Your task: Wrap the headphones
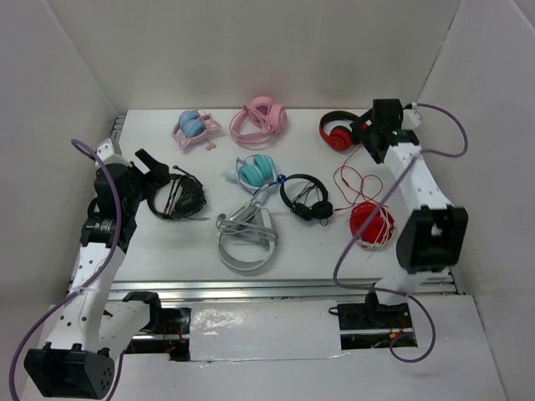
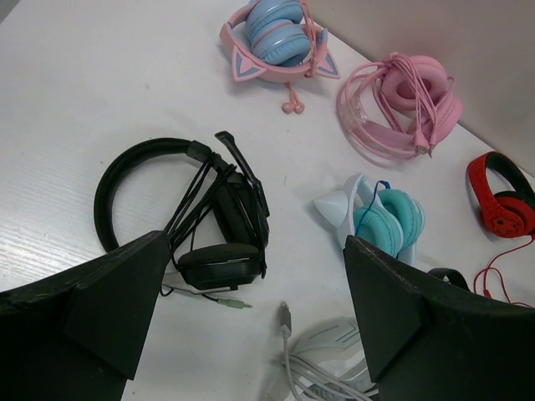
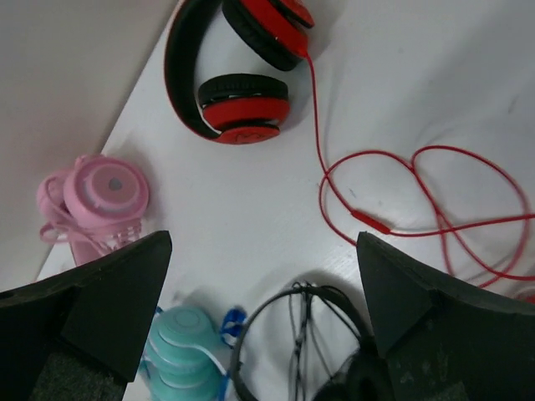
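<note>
The headphones (image 1: pixel 338 132) lie at the back right of the table, with red cups, black pads and a red-and-black headband. They also show in the right wrist view (image 3: pixel 242 109) and at the right edge of the left wrist view (image 2: pixel 501 200). Their thin red cable (image 1: pixel 358 179) trails in loose loops towards the near side (image 3: pixel 368 221). My right gripper (image 1: pixel 368 132) is open and empty, hovering just right of the cups (image 3: pixel 262 251). My left gripper (image 1: pixel 155 167) is open and empty at the far left, over a black headset (image 2: pixel 255 251).
A compact red pair bundled with whitish cord (image 1: pixel 371 224) lies near right. A black on-ear pair (image 1: pixel 306 199), a teal pair (image 1: pixel 257 171), a pink pair (image 1: pixel 263 117), a blue-and-pink cat-ear pair (image 1: pixel 194 127), a black headset (image 1: pixel 177 199) and a grey-white pair (image 1: pixel 247 242) also lie about.
</note>
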